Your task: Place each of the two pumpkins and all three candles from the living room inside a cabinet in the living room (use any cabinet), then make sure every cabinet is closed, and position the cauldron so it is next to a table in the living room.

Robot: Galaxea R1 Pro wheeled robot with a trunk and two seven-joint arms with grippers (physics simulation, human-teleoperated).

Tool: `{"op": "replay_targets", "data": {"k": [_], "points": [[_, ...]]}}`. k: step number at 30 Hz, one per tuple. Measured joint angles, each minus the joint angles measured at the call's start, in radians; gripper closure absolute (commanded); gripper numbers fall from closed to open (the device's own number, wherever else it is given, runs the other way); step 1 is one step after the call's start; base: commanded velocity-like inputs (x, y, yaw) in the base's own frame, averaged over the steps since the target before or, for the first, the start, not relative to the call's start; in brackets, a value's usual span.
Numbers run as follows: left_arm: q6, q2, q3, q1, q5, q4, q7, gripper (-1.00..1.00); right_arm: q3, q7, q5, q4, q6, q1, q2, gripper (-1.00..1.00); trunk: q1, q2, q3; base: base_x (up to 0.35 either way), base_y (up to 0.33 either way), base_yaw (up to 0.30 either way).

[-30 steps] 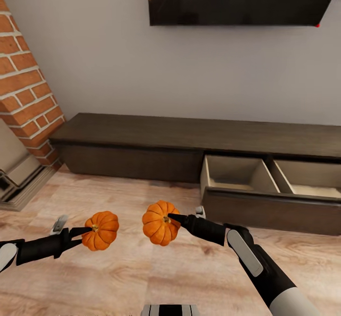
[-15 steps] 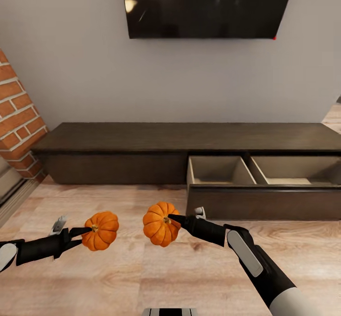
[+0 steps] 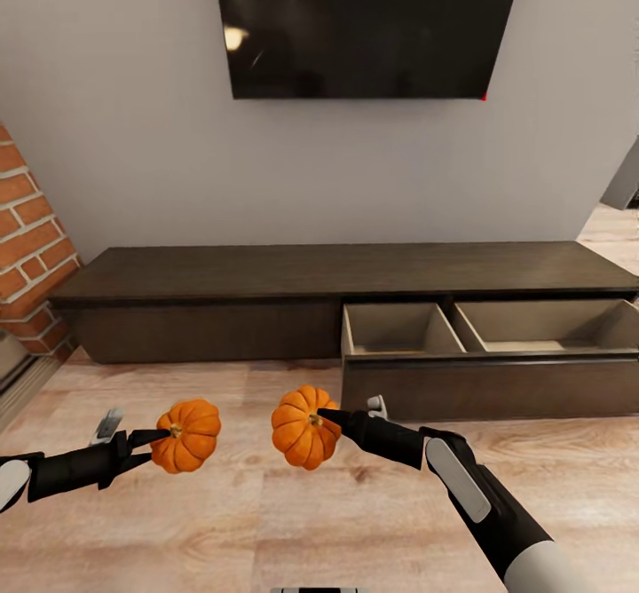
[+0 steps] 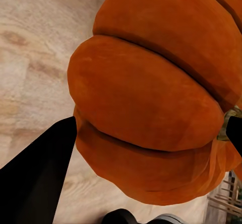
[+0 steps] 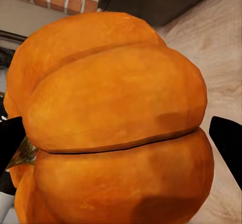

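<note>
Gripping one pumpkin (image 3: pixel 186 435) at its stem, the left gripper (image 3: pixel 160 438) is hovering over bare floor; the right gripper (image 3: pixel 326 417) is pinching the other pumpkin (image 3: pixel 303 427), nearer the cabinet's (image 3: pixel 337 272) open drawer (image 3: pixel 484 369), lying ahead-right.

- Even, soft, fairly bright light falls across the room, with no hard shadows on the wood floor (image 3: pixel 266 522).
- The dark wall screen (image 3: pixel 364 25) carries small pale reflections of lamps near its left side.
- Head view is sharp edge to edge; straight lines lean slightly toward the corners.
- Both wrist views look soft and smooth on the close orange surfaces.
</note>
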Motion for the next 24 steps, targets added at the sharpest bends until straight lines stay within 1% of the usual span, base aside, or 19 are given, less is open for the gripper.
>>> {"op": "replay_targets", "data": {"k": [7,16,19,24], "points": [[0.000,0.000,0.001,0.000,0.001,0.011,-0.001,1.00,0.000,-0.001,-0.001,0.001,0.001,0.000,-0.002,1.00,-0.003,0.002,0.027,0.000,0.000,0.000],[-0.001,0.001,0.001,0.000,0.001,0.019,-0.004,1.00,0.001,0.001,0.001,0.001,0.000,0.000,-0.002,1.00,-0.003,0.002,0.027,0.000,0.000,-0.001],[-0.001,0.001,0.001,0.000,0.000,0.019,-0.004,1.00,0.000,0.002,0.000,0.001,0.000,0.000,-0.003,1.00,-0.003,0.002,0.027,0.000,0.000,-0.157],[-0.001,0.001,0.002,0.000,-0.001,0.019,-0.004,1.00,0.000,0.002,0.001,0.001,0.000,0.000,-0.003,1.00,-0.003,0.002,0.027,0.000,0.000,-0.260]]}}
